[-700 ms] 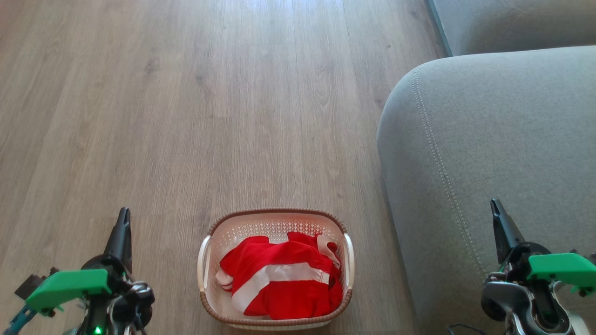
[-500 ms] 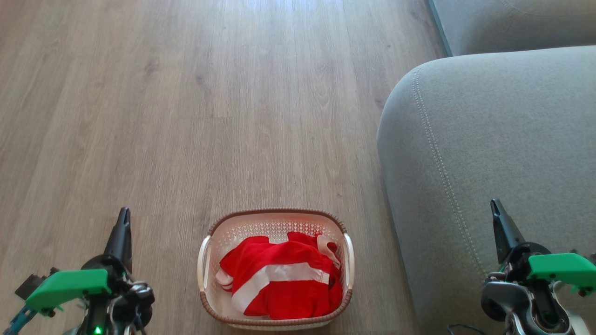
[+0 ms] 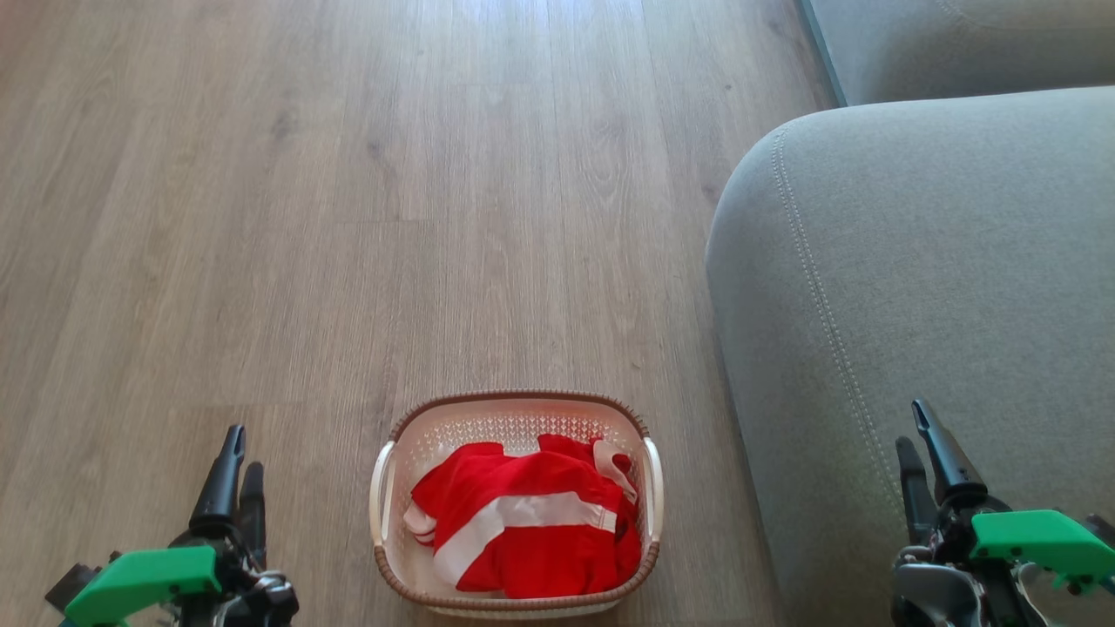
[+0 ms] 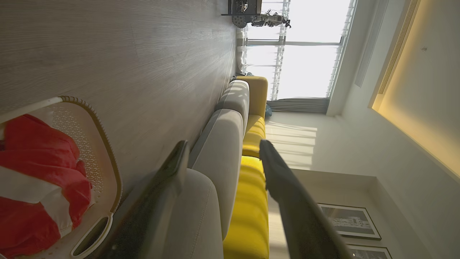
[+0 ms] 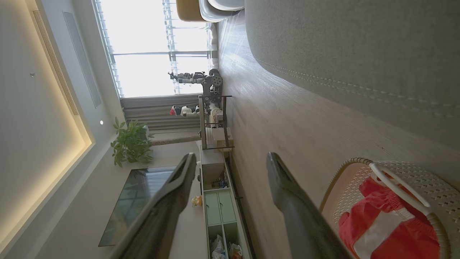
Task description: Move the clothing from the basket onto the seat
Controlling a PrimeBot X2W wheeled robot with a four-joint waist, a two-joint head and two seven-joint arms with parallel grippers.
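The cream basket [image 3: 514,397] with a brown rim stands on the wood floor at the bottom middle of the head view. Crumpled inside it lies the red clothing [image 3: 531,531] with a white stripe. The grey seat [image 3: 941,261] rises just right of the basket. My left gripper [image 3: 243,453] hangs open to the left of the basket, above the floor. My right gripper [image 3: 911,427] hangs open on the right, over the seat's edge. Both hold nothing. The left wrist view has the open gripper [image 4: 223,144], basket [image 4: 104,144] and clothing [image 4: 36,151]. The right wrist view has the open gripper [image 5: 230,156], basket [image 5: 345,165], clothing [image 5: 388,230] and seat [image 5: 359,43].
Wide bare wood floor [image 3: 392,218] stretches ahead and to the left. A second grey sofa section [image 3: 958,43] sits at the far right. Yellow cushions [image 4: 251,201] line the sofa back. A low TV cabinet [image 5: 215,216] and a plant [image 5: 131,145] stand by the far wall.
Both grippers have sunk towards the head view's bottom edge and opened, so both fingers of each now show. Basket, clothing and camera have not moved.
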